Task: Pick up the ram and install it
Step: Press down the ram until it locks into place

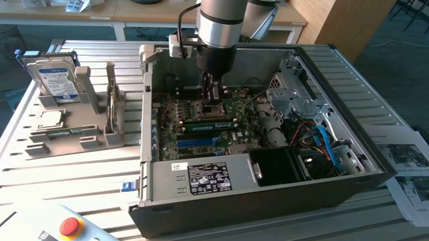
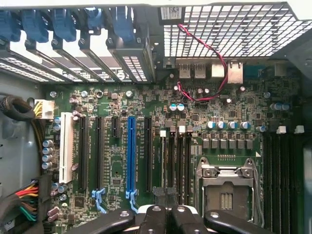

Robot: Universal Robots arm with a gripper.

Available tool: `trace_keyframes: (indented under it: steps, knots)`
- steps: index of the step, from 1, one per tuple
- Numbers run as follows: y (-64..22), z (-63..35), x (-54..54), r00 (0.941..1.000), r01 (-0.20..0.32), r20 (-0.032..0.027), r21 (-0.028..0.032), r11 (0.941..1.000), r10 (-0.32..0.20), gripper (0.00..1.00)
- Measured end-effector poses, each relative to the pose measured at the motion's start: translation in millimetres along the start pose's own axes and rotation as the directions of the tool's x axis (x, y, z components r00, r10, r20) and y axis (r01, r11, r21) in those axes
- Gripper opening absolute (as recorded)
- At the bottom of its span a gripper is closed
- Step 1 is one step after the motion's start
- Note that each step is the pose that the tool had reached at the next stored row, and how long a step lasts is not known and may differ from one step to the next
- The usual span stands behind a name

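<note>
**ram seating: stock of the scene, largest first**

- counter [image 1: 80, 170]: slatted metal, and it carries everything below.
- computer case [image 1: 268, 201]: lies open on its side, and the arm reaches down into it.
- motherboard [image 2: 112, 161]: green, on the floor of the case. i see dark memory slots [image 2: 175, 161] just beside the processor socket [image 2: 226, 187].
- ram [image 1: 209, 123]: a green stick lying across the board, just beside the fingertips in the exterior view. i judge it to be in a slot, but i cannot tell whether it is fully seated.
- fingers [image 2: 157, 219]: closed right together low over the board, with nothing visible between them.

handling note: i would press straight down and evenly along the stick, with no tilt. i would keep the closed tips on its top edge and off the socket.
</note>
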State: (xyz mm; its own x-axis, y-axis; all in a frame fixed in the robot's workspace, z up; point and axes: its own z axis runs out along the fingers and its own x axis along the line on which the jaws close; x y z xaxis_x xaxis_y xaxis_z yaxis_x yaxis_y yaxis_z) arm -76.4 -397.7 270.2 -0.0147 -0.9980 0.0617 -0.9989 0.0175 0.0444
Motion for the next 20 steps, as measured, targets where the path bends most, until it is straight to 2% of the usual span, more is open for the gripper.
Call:
trace_keyframes:
  steps: [4, 12, 20]
  knots:
    - [-1.1, -0.1, 0.0, 1.0000, 0.000, -0.0002, -0.0001, 1.0000, 0.000, 0.10]
    - [-22.9, -1.1, 0.1, 1.0000, 0.001, -0.0003, -0.0023, 1.0000, -0.001, 0.10]
    - [-24.5, -2.5, 0.1, 1.0000, 0.001, -0.0003, -0.0026, 1.0000, -0.001, 0.10]
